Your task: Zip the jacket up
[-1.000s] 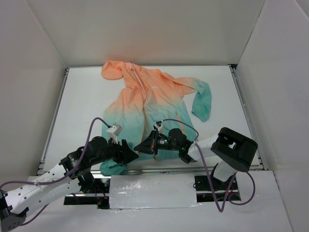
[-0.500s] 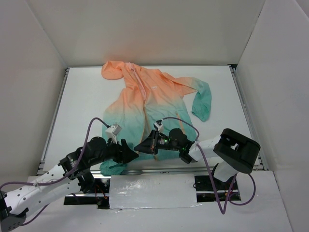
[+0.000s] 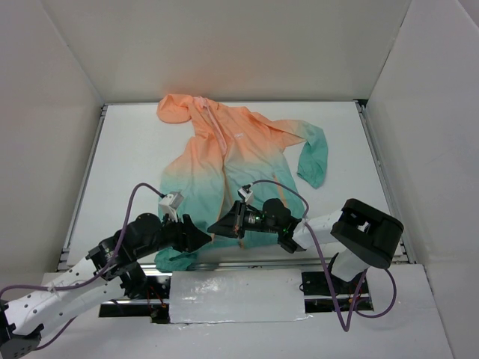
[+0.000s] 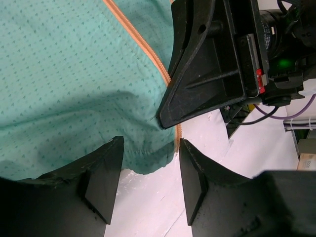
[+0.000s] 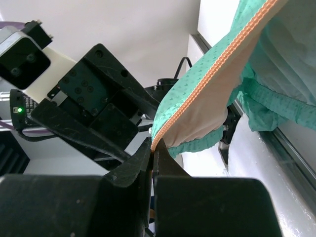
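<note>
Right wrist, jacket (image 5: 195,94) hem in right pincer (image 5: 152,147)

peach-to-teal jacket (image 3: 232,161), spread flat, unzipped

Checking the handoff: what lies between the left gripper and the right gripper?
Left wrist view: the teal hem corner of the jacket with its orange zipper, pinched by the right gripper; the left gripper stands open.
</note>
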You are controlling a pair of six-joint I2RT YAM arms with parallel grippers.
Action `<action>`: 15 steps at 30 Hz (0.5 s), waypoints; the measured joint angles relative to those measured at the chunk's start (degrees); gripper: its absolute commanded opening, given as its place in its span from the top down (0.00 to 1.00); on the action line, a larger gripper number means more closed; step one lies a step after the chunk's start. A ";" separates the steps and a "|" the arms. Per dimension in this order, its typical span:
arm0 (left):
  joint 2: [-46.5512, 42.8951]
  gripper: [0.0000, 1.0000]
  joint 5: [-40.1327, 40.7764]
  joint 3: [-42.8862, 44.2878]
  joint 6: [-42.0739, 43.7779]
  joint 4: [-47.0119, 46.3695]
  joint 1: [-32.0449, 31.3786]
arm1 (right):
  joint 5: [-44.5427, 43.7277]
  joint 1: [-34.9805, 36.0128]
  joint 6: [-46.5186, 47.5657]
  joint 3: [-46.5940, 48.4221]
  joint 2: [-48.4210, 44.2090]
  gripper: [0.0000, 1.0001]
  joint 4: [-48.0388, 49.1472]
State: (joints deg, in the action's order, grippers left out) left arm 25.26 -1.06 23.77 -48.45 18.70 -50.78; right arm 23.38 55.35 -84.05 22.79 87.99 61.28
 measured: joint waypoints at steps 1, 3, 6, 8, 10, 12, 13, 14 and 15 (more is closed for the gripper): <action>0.09 0.40 -0.02 0.00 0.02 0.00 0.00 | 0.02 0.00 0.00 0.00 0.00 1.00 0.24; 0.15 0.43 -0.02 0.00 0.02 -0.02 0.00 | 0.13 0.00 0.00 0.00 0.02 1.00 0.85; 0.13 0.46 -0.02 0.00 0.02 -0.11 0.00 | 0.55 -0.02 -0.02 0.00 0.35 1.00 1.88; 0.13 0.47 -0.04 0.00 0.02 -0.28 0.00 | 0.74 -0.13 -0.02 0.00 0.57 1.00 2.49; 0.13 0.48 -0.09 -0.04 0.02 -0.55 0.00 | 0.90 -0.24 -0.02 0.00 0.66 1.00 2.93; 0.13 0.49 -0.28 -0.17 0.02 -1.05 0.00 | 0.98 -0.28 -0.02 0.00 0.68 1.00 3.10; 0.15 0.49 -0.31 -0.24 0.02 -1.25 0.00 | 1.03 -0.28 0.00 0.00 0.68 1.00 3.15; 0.15 0.49 -0.39 -0.33 0.02 -1.46 0.00 | 1.05 -0.28 -0.02 0.00 0.68 1.00 3.13; 0.17 0.51 -0.46 -0.42 0.02 -1.70 0.00 | 1.05 -0.28 -0.02 0.00 0.66 1.00 3.15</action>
State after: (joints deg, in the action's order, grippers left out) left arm 25.43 -1.52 23.35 -48.42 16.99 -50.78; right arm 24.43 55.07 -84.07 22.79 88.64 64.42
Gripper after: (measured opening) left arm 0.515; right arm 0.019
